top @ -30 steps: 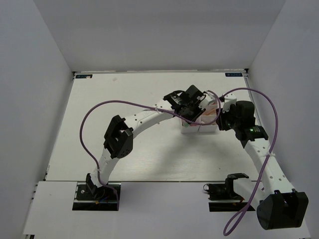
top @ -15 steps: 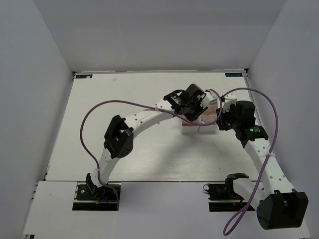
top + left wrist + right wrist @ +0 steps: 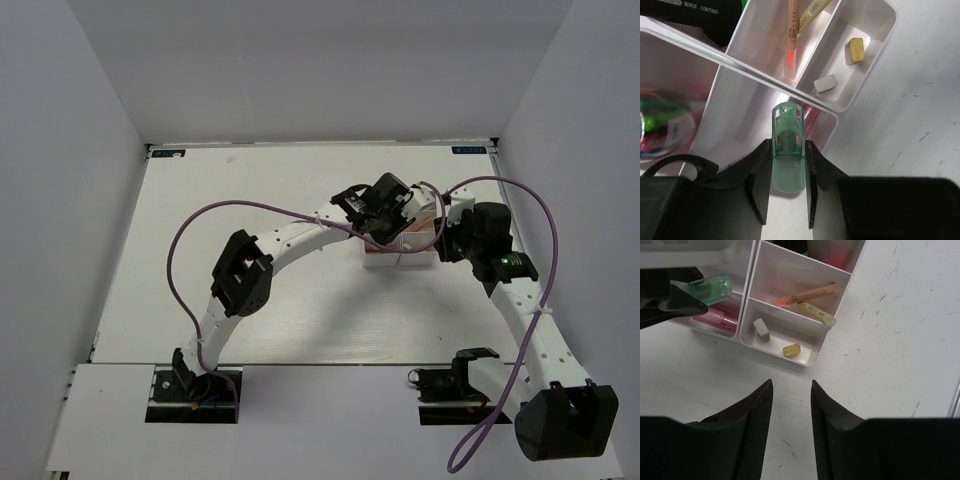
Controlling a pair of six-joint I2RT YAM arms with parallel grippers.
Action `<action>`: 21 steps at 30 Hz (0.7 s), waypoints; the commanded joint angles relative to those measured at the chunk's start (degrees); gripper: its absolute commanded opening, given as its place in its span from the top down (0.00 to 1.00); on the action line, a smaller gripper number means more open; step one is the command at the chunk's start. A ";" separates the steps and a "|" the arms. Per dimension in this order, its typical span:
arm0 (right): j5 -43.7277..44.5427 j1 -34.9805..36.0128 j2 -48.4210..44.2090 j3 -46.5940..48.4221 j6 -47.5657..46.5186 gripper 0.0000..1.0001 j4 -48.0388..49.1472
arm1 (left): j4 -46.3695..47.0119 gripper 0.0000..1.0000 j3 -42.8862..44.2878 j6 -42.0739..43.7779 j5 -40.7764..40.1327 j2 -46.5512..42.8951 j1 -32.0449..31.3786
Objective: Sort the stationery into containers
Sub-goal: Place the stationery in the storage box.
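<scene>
Gripping the green capsule eraser point(image 3: 788, 130) in the clenched left end effector point(image 3: 788, 155), long axis running bottom to top of the left wrist frame, rounded tip pointing up at the containers point(image 3: 875, 55), hanging over a compartment's near edge at centre frame. Hovering the right end effector point(image 3: 791, 387), released and empty, over the counter point(image 3: 880, 340) at lower centre of the right wrist frame, just below the compartment holding the yellow block point(image 3: 791, 350) and grey eraser point(image 3: 760, 330)

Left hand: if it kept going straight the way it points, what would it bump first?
Probably the white tray: the left hand, shut on a green capsule eraser, points into the compartment where a pink piece lies. Depth is hard to judge, so that is a guess.
</scene>
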 commanded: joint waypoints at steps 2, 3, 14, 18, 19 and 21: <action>-1.06 -0.08 -0.09 -0.54 0.07 0.60 1.82 | 1.17 0.90 -0.81 0.52 -0.97 0.94 0.58; -0.97 -0.17 -0.09 -0.45 -0.01 0.60 1.91 | 1.17 0.90 -0.89 0.52 -2.36 0.77 0.58; -1.06 -0.17 0.00 -0.63 -0.10 0.60 1.82 | 3.19 0.52 -4.14 -0.10 -3.78 -1.34 0.93; -1.06 0.70 0.08 -0.63 -0.10 0.60 1.99 | 2.75 0.47 -4.50 -0.44 -3.87 -2.04 0.93; -1.06 -0.16 -0.01 -0.63 -0.10 0.60 2.00 | 2.93 0.47 -4.50 -0.45 -3.87 -1.96 0.93; -1.06 -0.08 0.08 -0.72 -0.02 0.60 1.82 | 2.75 0.46 -4.85 -0.88 -3.78 -2.66 0.93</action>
